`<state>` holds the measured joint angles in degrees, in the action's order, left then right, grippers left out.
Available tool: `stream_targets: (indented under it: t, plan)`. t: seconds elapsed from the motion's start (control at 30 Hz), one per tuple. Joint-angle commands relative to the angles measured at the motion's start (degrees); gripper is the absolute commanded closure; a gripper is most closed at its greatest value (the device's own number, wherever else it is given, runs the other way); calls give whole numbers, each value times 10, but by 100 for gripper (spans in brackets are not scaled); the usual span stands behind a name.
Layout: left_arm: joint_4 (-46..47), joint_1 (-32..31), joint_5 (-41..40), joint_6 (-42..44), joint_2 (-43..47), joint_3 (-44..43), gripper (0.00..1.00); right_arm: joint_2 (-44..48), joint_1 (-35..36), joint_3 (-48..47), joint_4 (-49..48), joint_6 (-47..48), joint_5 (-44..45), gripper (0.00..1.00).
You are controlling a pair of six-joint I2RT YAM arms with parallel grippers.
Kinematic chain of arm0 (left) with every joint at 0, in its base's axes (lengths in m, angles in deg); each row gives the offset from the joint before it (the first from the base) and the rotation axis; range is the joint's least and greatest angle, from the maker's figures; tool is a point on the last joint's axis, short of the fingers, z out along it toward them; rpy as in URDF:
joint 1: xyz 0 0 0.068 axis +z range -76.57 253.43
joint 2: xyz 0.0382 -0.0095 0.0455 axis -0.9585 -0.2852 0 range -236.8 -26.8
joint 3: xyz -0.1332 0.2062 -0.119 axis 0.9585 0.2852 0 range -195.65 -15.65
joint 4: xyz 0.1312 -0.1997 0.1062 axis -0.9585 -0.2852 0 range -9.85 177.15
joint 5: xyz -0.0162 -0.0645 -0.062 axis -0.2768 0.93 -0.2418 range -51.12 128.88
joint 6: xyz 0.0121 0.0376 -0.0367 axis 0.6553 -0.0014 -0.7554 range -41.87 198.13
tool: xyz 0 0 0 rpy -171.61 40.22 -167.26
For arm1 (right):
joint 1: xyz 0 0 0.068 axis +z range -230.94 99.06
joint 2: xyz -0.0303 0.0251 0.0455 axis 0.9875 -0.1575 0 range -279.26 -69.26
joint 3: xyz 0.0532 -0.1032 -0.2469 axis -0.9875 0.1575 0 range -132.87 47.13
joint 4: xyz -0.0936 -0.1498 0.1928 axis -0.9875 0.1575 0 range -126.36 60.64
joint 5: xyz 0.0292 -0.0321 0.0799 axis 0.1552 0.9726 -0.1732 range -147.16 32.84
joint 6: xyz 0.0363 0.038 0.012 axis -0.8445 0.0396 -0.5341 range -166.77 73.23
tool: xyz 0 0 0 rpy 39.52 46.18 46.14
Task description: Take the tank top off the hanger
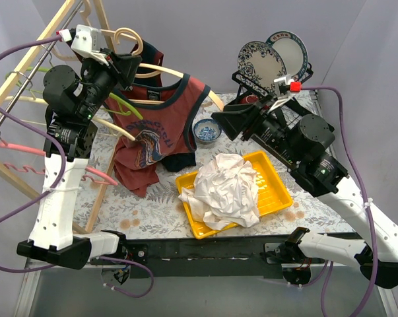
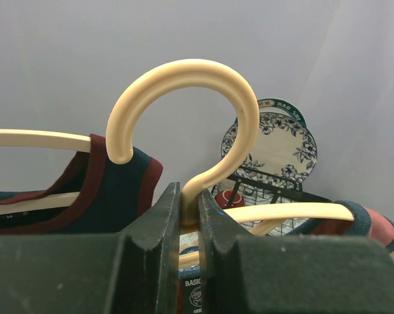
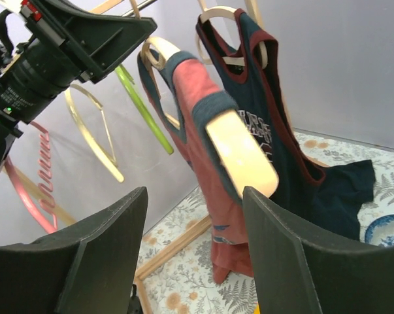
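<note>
A red tank top (image 1: pixel 156 125) with navy trim hangs on a cream hanger (image 1: pixel 129 38) held up above the table. My left gripper (image 1: pixel 134 66) is shut on the hanger's neck just below the hook; the left wrist view shows both fingers (image 2: pixel 164 222) pinching the neck under the hook (image 2: pixel 183 82). My right gripper (image 1: pixel 226 117) is open, close to the hanger's right end (image 1: pixel 215 101). In the right wrist view the open gripper (image 3: pixel 193 196) faces that cream end (image 3: pixel 242 154) and the red tank top (image 3: pixel 206 170), without touching them.
A second, navy tank top (image 3: pixel 288 144) hangs behind on another hanger. A wooden rack (image 1: pixel 27 66) with green and pink hangers stands at the left. A yellow tray (image 1: pixel 278 191) holds a white cloth (image 1: pixel 225 188). A blue bowl (image 1: pixel 206 130) and racked plates (image 1: pixel 261 63) stand behind.
</note>
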<state>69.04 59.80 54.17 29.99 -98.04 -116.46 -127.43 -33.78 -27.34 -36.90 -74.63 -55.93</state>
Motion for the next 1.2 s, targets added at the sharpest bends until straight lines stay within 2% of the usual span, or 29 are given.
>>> stream_targets:
  t: [0.0, 0.2, 0.3, 0.43, 0.9, 1.17]
  plan:
    - [0, -2, -35, 2, 0, -38, 100, -14, 1, -29, -53, -33, -40, 33]
    - [0, -2, -33, -20, 0, -42, 100, -65, 1, -74, -78, -47, -73, 36]
    - [-5, -2, -32, -27, -3, -45, 100, -76, 1, -75, -105, -43, -60, 37]
    - [-12, -1, -39, -38, -6, -51, 100, -99, 1, -90, -96, -21, -31, 37]
    - [-26, -1, -31, -68, -5, -69, 100, -157, 2, -119, -132, 13, 0, 37]
    - [-26, -2, -60, -58, -3, -64, 100, -161, 18, -145, -88, 46, 60, 37]
